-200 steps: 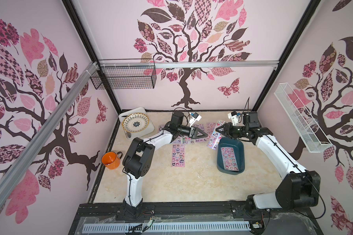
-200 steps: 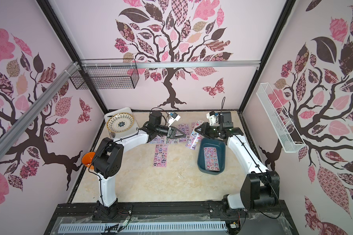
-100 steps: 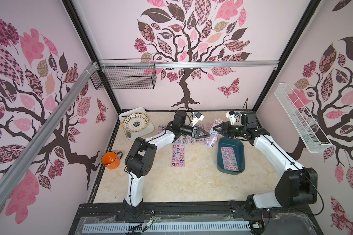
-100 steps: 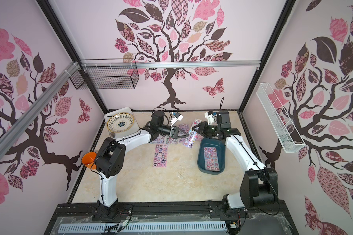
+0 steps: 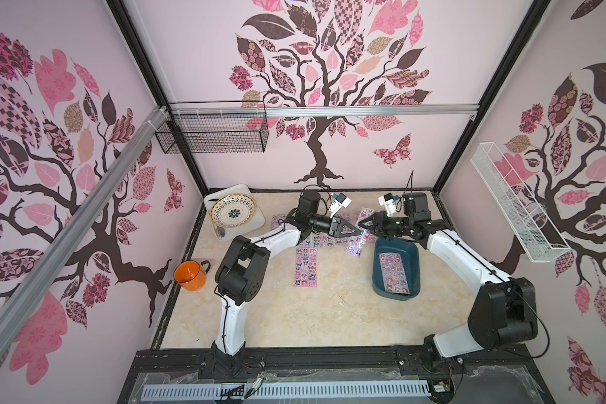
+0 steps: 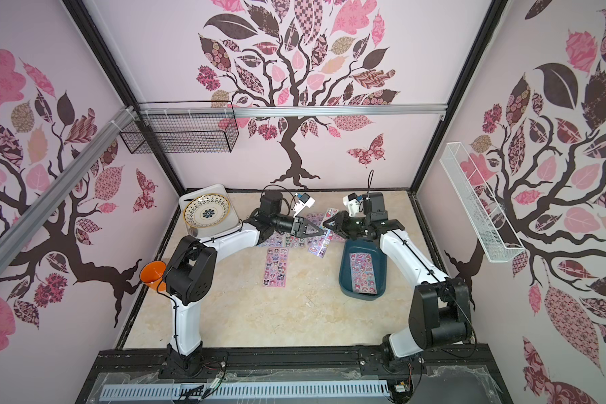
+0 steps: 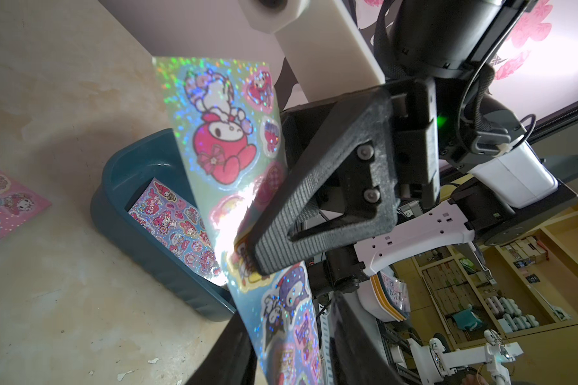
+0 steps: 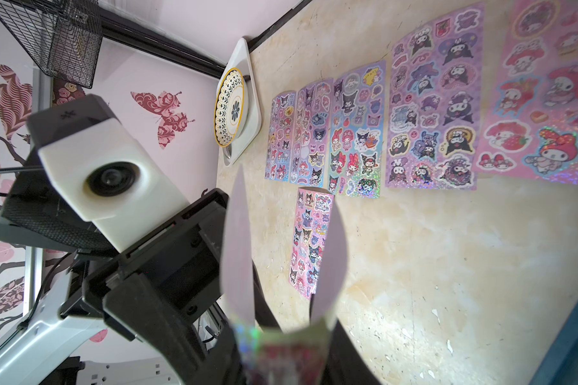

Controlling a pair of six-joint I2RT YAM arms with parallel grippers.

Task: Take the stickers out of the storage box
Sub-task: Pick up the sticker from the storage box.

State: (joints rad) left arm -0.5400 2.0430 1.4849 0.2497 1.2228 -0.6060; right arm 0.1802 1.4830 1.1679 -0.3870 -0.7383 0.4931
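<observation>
Stickers [image 5: 307, 267] lie mostly on the table [image 5: 329, 314] by now, a row at the far side and one nearer, all apart from the box [image 5: 377, 273]. One sheet [image 7: 224, 140] hangs in the air between the two grippers, just beside the box's far end and clear of it. The right gripper [image 5: 364, 225] pinches it partway along, a finger pressed to its glittery face in the left wrist view.

A second ago the left gripper [image 5: 357, 231] stood back with its jaws spread. Since then the two tips have drawn close over the table and the left jaws have narrowed round the sheet. They have not bitten yet (its fingers show only as dark blurs at the frame's edge).

I read this as a handover: the sheet is already out, and the left gripper looks set to lay it with the row once the right lets go. A boxed sheet [image 5: 394, 271] still lies flat inside, so the job is not done, and more may hide beneath it
</observation>
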